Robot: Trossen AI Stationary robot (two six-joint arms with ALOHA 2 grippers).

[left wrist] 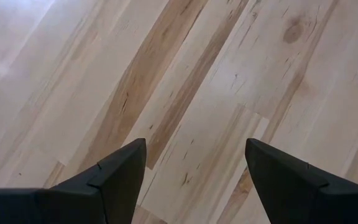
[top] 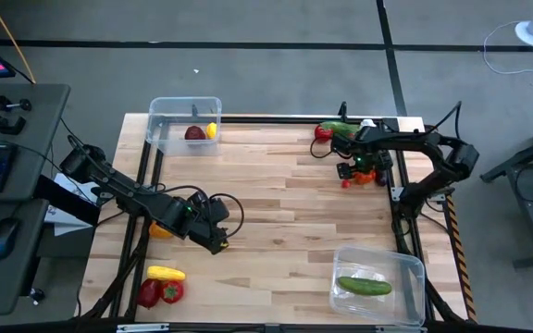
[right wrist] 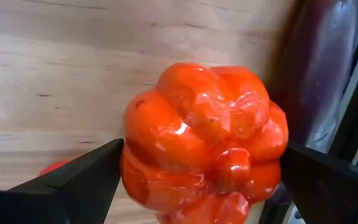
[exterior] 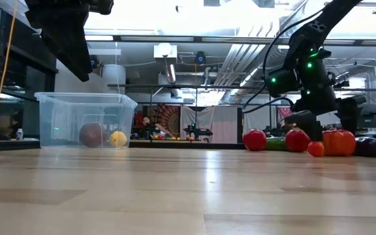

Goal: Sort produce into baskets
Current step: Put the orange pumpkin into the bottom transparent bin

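Note:
My right gripper (right wrist: 202, 152) hangs open over the produce cluster at the table's far right (top: 364, 171), fingers pointing steeply down. An orange-red pepper (right wrist: 204, 143) stands on the wood between them, one finger close beside each flank. My left gripper (left wrist: 194, 146) waits open above bare wood at mid-left (top: 218, 239). The far-left basket (top: 160, 116) holds a dark red apple (top: 193, 133) and a lemon (top: 212, 130). The near-right basket (top: 413, 268) holds a cucumber (top: 364, 286).
Around the pepper lie a purple eggplant (right wrist: 328, 74), a small red piece (exterior: 316, 149), red fruits (exterior: 255, 140) and a green cucumber (top: 339, 128). A yellow piece (top: 166, 273) and red peppers (top: 160, 292) sit near-left. An orange piece (top: 160, 229) lies under the left arm.

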